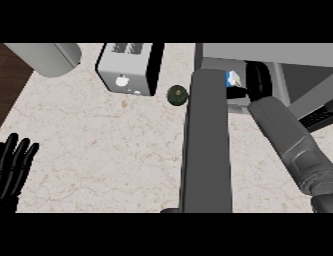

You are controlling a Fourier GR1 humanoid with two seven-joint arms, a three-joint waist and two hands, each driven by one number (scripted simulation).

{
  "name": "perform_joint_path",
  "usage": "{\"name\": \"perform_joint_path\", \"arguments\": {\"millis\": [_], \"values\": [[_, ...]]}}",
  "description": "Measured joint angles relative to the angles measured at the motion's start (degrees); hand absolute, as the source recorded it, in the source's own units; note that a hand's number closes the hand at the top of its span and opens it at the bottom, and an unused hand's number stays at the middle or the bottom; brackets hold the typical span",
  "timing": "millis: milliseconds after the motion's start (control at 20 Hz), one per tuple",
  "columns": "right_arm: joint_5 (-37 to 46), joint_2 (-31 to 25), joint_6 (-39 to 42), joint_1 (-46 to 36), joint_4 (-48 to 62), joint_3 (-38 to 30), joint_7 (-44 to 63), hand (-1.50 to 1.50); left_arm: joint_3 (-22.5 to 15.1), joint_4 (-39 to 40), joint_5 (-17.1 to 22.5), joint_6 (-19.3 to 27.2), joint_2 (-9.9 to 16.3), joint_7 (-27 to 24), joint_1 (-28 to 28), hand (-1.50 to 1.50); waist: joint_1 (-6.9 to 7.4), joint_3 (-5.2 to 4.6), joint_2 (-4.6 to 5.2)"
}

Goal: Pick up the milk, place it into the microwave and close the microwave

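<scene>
The microwave (pixel 294 55) stands at the back right with its grey door (pixel 207 150) swung wide open toward me. Just inside its opening shows part of the milk (pixel 234 77), a small white and blue carton. My right forearm reaches in past the door, and my right hand (pixel 258 80) is curled against the carton, hiding most of it. At the lower left edge of the head view my left hand (pixel 6 170) rests open with fingers up, far from the milk.
A silver toaster (pixel 128 67) stands at the back centre, with a dark green avocado (pixel 177 95) between it and the door. A grey cylinder (pixel 47 57) sits at the back left. The counter's left edge (pixel 10 100) borders dark wood.
</scene>
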Motion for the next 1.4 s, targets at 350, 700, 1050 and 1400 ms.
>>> {"name": "perform_joint_path", "arguments": {"millis": [350,700,1050,1400], "values": [[-1.25,0.41,-1.38,-0.4,-0.26,-1.72,-0.38,-1.5,-0.32,0.56,-1.11,-0.34,-0.09,-1.3,0.8,-1.5,-0.57,-0.03,-0.22],[-2.77,-1.45,-2.24,-0.61,-1.0,-3.79,-1.19,-1.5,-2.1,-0.13,-2.88,-0.29,-0.82,-1.88,2.41,-1.5,-0.93,-0.02,-0.33],[-3.98,-3.78,-2.19,0.66,-2.0,-5.55,-4.19,-1.5,-2.39,-0.72,-3.24,-0.4,-1.04,-2.03,3.09,-1.5,-1.64,-0.03,-0.59],[-6.25,-5.67,2.76,2.14,-2.78,-7.99,-7.48,-1.5,-4.21,-1.47,-5.13,0.43,-2.33,-2.39,4.39,-1.5,-2.2,-0.04,-0.84]]}}
